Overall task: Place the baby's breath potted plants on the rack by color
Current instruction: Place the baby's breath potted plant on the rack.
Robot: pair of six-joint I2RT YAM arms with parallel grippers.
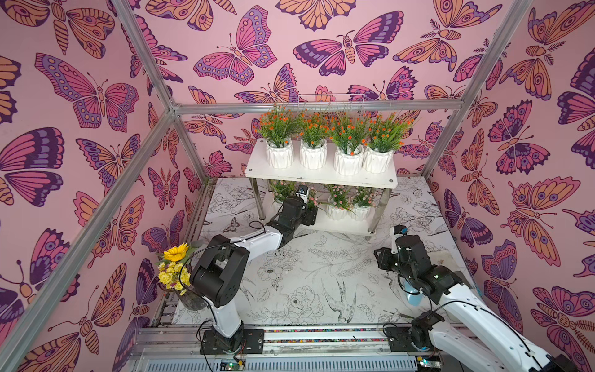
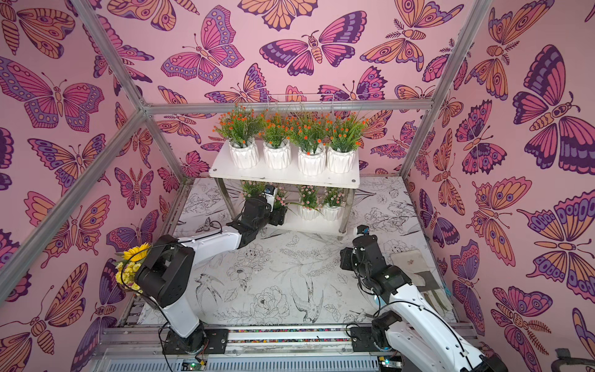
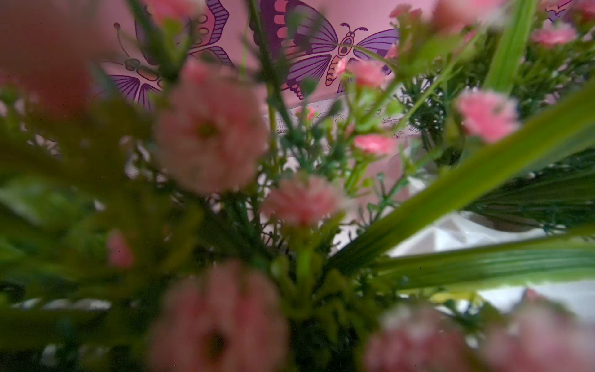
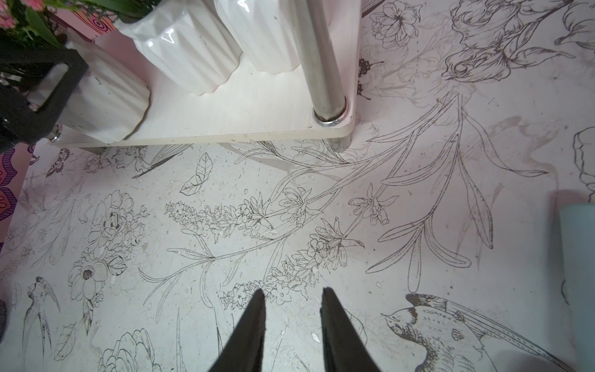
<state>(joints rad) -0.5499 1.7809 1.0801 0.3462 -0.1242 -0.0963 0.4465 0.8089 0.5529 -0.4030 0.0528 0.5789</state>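
The rack [image 1: 318, 177] stands at the back of the table. Several orange baby's breath potted plants [image 1: 279, 154] fill its top board in both top views. On the lower board [image 4: 241, 116] two pink plants [image 1: 336, 209] stand at the right and one [image 1: 280, 190] at the far left. My left gripper [image 1: 307, 213] reaches in between them, shut on another pink plant's white ribbed pot [image 4: 106, 106], which rests on the board; its finger [image 4: 54, 80] lies against the pot wall. Pink blossoms [image 3: 209, 128] fill the left wrist view and hide the jaws. My right gripper [image 4: 293, 293] hovers open and empty over the table.
A sunflower bouquet in a glass vase [image 1: 177, 267] stands at the front left beside the left arm's elbow. A wire basket [image 1: 328, 100] hangs behind the rack. The rack's metal leg [image 4: 322, 64] is ahead of the right gripper. A pale blue object [image 4: 576, 273] lies at the right.
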